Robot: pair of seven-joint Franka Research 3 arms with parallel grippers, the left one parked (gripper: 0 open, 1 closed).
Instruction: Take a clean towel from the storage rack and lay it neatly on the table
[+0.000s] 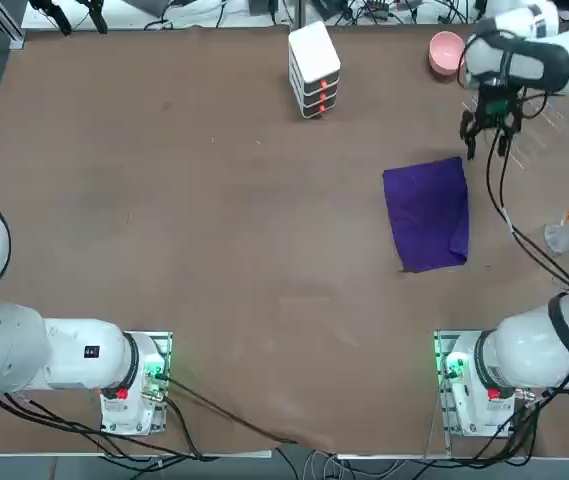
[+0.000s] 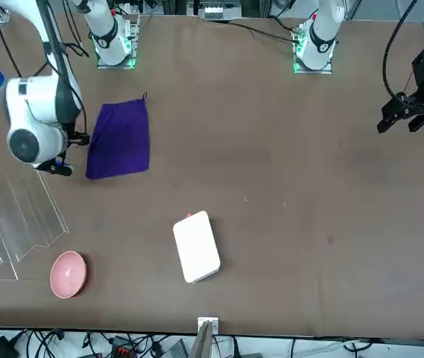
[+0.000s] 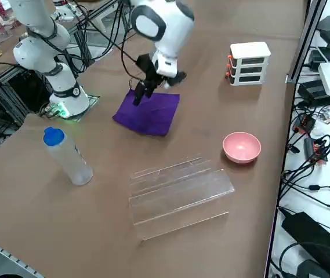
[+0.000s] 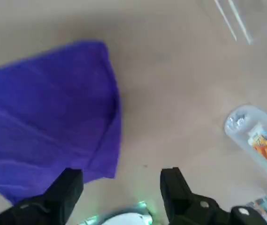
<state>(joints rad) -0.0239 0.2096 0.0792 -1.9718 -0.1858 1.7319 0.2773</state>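
One small dark purple cloth towel (image 1: 427,213) lies flat on the wide brown bench (image 1: 194,230), right of centre and well apart from the clear plastic bar rack (image 3: 176,191) at the right edge. My fingers (image 4: 67,192) stand released and empty above the bench, just off the towel's far right corner. The lay looks mostly flat, though the near right corner seems folded over itself. My judgement is that the laying is done or nearly so. To finish well I would lift straight clear, keep both pads off the cloth so nothing drags, and steer away from the clear plastic bottle with the blue cap (image 3: 66,155) and the pink bowl (image 3: 242,146).
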